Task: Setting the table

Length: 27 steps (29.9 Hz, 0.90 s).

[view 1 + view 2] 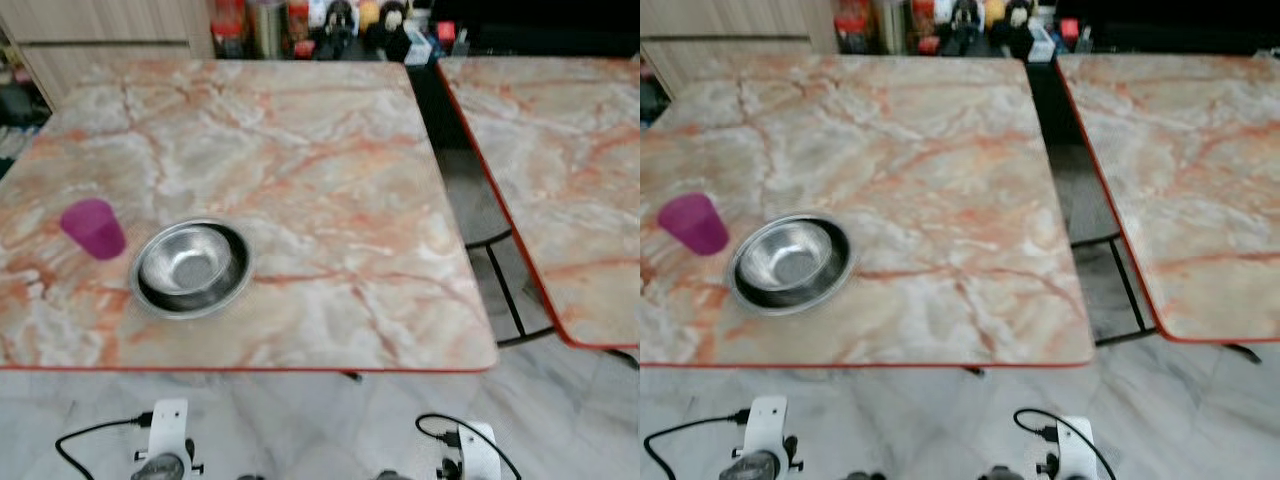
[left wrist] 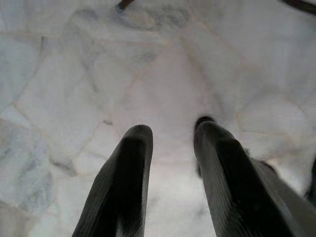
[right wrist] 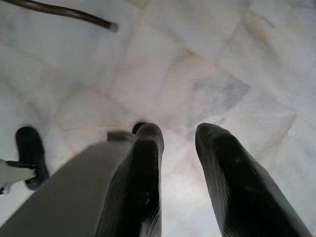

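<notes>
Bowl [image 1: 190, 267] beside cup [image 1: 93, 228] on table [image 1: 330, 170]; both hands [image 2: 170, 136] [image 3: 178, 132] below, parted, empty.

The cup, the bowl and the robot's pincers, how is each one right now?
Cup: purple, standing upright on the table, beside the bowl.
Bowl: metal, upright, empty, near the table's front edge.
Left pincer: open, holding nothing, pointed at the floor.
Right pincer: open, holding nothing, pointed at the floor.
</notes>
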### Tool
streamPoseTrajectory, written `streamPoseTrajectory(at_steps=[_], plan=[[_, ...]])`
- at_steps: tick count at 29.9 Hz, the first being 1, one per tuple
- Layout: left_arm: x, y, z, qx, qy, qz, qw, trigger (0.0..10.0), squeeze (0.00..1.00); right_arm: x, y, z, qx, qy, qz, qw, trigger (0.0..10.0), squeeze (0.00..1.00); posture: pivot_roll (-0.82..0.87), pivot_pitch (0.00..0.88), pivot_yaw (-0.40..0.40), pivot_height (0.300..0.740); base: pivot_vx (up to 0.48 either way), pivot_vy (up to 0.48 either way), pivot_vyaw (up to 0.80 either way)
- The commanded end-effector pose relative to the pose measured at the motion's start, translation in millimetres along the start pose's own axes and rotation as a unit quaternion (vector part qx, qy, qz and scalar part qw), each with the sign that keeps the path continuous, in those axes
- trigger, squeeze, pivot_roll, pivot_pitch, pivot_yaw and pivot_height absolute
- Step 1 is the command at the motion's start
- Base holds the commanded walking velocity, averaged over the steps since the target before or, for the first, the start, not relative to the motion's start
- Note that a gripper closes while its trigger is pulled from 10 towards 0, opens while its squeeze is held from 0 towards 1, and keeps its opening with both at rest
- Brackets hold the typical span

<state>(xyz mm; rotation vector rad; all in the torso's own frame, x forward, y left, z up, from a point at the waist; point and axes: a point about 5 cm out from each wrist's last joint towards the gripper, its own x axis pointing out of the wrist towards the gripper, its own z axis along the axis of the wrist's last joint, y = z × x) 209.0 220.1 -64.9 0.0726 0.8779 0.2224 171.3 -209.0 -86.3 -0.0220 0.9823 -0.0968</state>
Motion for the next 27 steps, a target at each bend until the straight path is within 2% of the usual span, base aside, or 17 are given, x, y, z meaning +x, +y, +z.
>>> streamPoseTrajectory(at_steps=[1,6,10,27], plan=[[-1.8,-5.9,-10.5,-0.009,0.016,-0.006,1.000,10.0,0.00,-2.1,-7.9,-8.0,-0.002,0.011,-0.008,1.000,10.0,0.00,-0.04,0.141,-0.005,0.740,0.000,-0.465,0.00],[-1.9,-6.3,-10.7,-0.008,0.016,-0.009,1.000,10.0,0.00,-2.1,-7.7,-7.2,-0.010,0.007,-0.006,1.000,10.0,0.00,-0.04,0.128,0.001,0.740,0.000,-0.462,0.00],[-1.7,-6.1,-10.2,-0.005,0.015,-0.011,1.000,10.0,0.00,-2.2,-7.3,-7.6,-0.006,0.005,-0.008,1.000,10.0,0.00,-0.05,0.118,0.007,0.740,0.000,-0.464,0.60],[-2.2,-8.5,-12.1,0.006,0.017,-0.021,1.000,10.0,0.00,-2.8,-6.0,-11.4,0.011,0.007,-0.014,1.000,10.0,0.00,-0.05,0.077,0.015,0.740,0.000,-0.462,0.00]])
